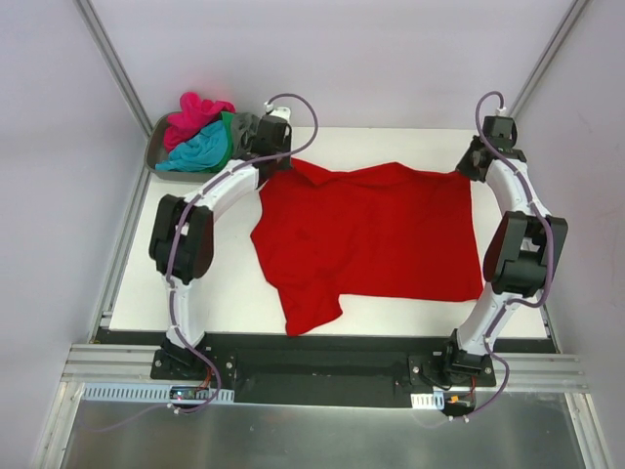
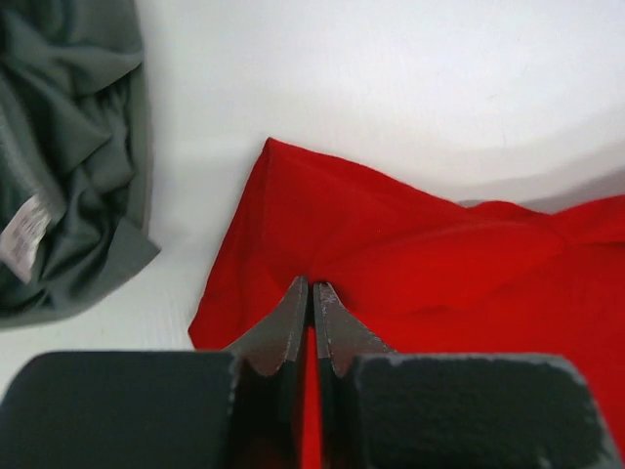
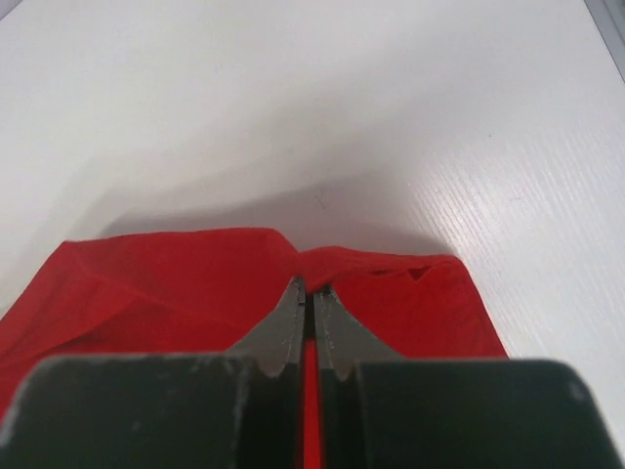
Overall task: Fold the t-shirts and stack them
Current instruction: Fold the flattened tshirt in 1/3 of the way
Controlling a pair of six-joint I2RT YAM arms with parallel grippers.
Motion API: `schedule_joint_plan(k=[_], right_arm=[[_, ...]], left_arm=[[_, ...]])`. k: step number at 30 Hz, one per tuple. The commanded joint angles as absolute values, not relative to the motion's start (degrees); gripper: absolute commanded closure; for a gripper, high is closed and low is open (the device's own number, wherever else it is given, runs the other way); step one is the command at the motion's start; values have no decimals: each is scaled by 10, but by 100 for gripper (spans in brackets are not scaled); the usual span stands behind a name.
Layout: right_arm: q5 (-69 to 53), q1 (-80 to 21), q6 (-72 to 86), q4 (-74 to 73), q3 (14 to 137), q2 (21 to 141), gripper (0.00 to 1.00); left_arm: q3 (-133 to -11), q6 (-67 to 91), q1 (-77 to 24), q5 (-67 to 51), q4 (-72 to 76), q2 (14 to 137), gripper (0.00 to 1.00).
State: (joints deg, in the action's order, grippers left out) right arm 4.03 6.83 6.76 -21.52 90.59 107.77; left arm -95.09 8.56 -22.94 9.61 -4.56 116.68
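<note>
White table (image 1: 391,305) between pale walls is what we see first. Across its middle lies the red shirt (image 1: 376,230), spread mostly flat, with a sleeve trailing toward the near left. At the far left corner sits the tray (image 1: 153,147), where we count a pink shirt (image 1: 195,115), a teal shirt (image 1: 200,151) and a green shirt (image 1: 228,135) heaped together. A grey shirt (image 2: 68,147) lies just left of the left claw (image 2: 312,293). That claw pinches the red shirt's far left corner, and the right claw (image 3: 312,293) pinches its far right corner.
</note>
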Motion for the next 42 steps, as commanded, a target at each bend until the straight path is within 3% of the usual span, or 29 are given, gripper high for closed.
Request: schedule_joint_plan(k=[1,16,27,42], right_arm=[[33,72,43,-243,913,1033,99],[48,90,20,-269,946,1033,99],[38,105,4,-298,998,1056,99],[53,114,-17,-304,955,1076,95]], left_arm=[[-885,155,-241,138,-30,1079,100],[-714,280,-343,310,-90,924,100],[-647,357,-366,255,-129,846,100],[-602,365,-378,191,-164,863,100]])
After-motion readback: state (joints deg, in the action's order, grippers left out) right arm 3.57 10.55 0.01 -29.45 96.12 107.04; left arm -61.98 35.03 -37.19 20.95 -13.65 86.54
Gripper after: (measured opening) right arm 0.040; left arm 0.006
